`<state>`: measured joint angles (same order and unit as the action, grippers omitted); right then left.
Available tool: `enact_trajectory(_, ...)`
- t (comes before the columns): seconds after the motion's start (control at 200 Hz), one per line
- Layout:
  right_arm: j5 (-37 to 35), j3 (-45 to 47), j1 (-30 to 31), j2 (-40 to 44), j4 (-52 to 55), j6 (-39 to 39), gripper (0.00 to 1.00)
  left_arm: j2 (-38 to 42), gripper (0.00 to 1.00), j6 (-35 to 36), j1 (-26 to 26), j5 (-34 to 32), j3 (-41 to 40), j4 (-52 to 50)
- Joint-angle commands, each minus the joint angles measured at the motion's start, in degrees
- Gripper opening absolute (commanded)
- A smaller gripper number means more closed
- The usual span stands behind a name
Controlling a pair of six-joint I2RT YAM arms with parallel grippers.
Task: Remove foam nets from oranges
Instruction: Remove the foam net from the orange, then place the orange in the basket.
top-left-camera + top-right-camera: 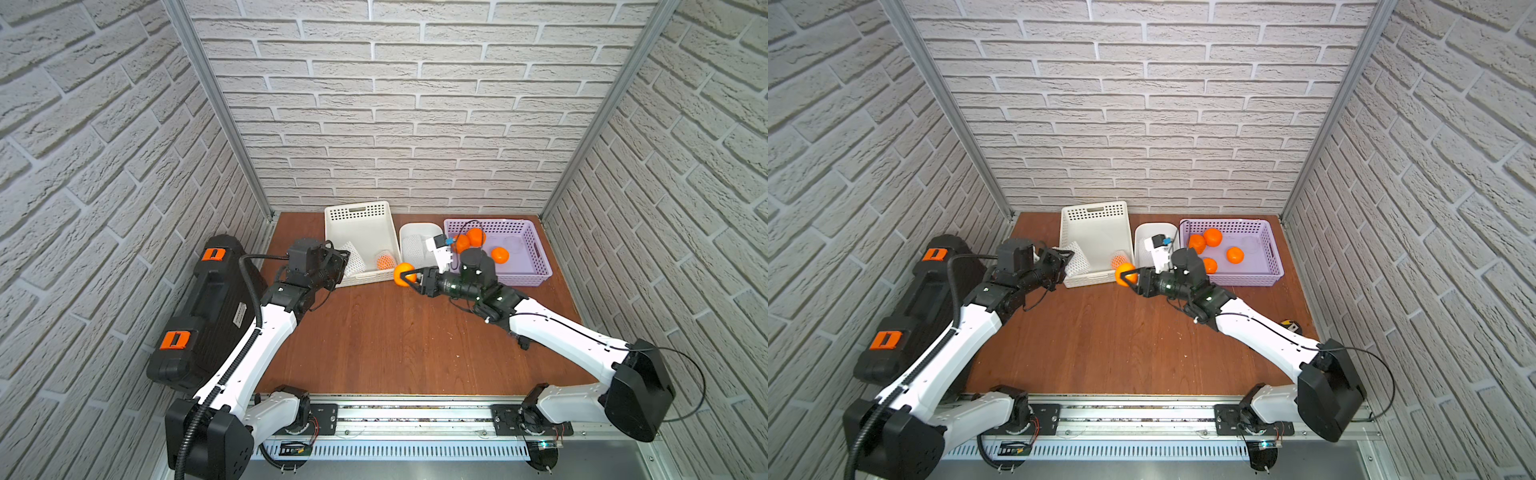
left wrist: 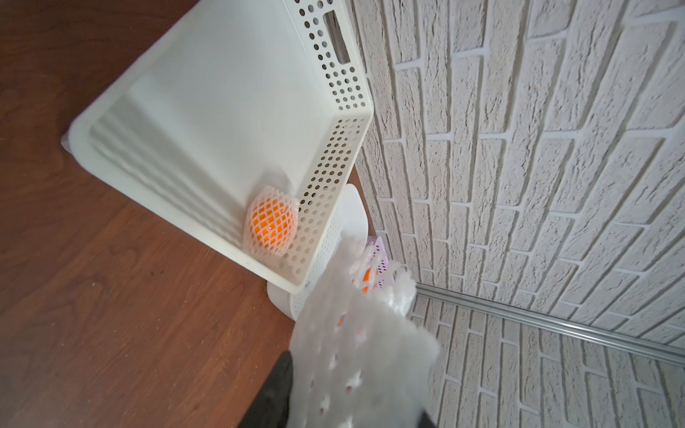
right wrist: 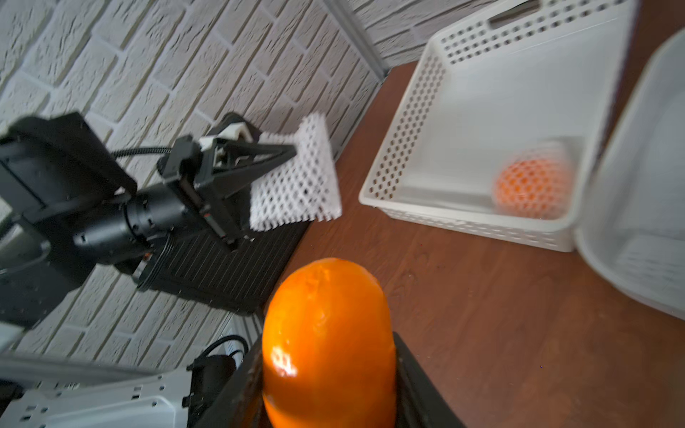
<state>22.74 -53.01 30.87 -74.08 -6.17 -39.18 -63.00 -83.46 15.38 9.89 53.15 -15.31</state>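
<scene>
Bare orange [image 3: 328, 333] clamped in right fingers [image 1: 409, 276]; empty net [image 3: 296, 181] pinched in left fingers [image 3: 292, 152].
Both held over the counter [image 1: 374, 340], apart, by the white basket's [image 1: 359, 212] front edge; right fingers part-closed around the fruit, left part-open on the net's edge. One netted orange [image 1: 385, 262] sits in that basket's near right corner. Four loose oranges [image 1: 1234, 254] lie in the purple basket [image 1: 536, 249]; another net [image 1: 413, 245] is in the bin [image 1: 419, 227] between the baskets.
</scene>
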Motion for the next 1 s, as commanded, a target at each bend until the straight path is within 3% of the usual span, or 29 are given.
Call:
enact_trajectory(0.0, -1.96, 0.98, -7.53, 3.28, 6.72, 0.03, 0.1, 0.61, 0.37, 4.1, -0.08, 0.07, -2.03, 3.27)
enact_trajectory(0.19, -6.35, -2.2, -23.0, -0.86, 18.02, -1.2, 0.12, -0.49, 0.36, 5.9, 1.16, 0.79, -3.05, 6.42)
enact_trajectory(0.365, -3.16, -4.22, -33.33, -9.64, 12.15, -6.26, 0.13, -2.56, 0.35, 7.62, 2.7, 2.09, -1.4, 7.86)
enact_trajectory(0.535, -5.78, -12.86, -36.68, -18.83, 14.24, -4.21, 0.19, -2.92, 0.35, 9.5, 3.34, 3.25, -0.54, 8.66)
enact_trajectory(0.71, -1.73, -19.05, -39.27, -29.04, 12.51, -5.84, 0.22, -2.32, 0.35, 11.09, 3.97, 3.93, -0.78, 10.57)
enact_trajectory(0.87, 1.73, -21.35, -40.5, -35.53, 8.22, -7.98, 0.32, -2.7, 0.35, 12.3, 4.27, 4.22, -0.29, 11.05)
enact_trajectory(0.995, 2.37, -21.83, -40.89, -37.2, 7.11, -7.84, 0.51, -2.96, 0.35, 13.12, 4.26, 3.98, 0.44, 10.28)
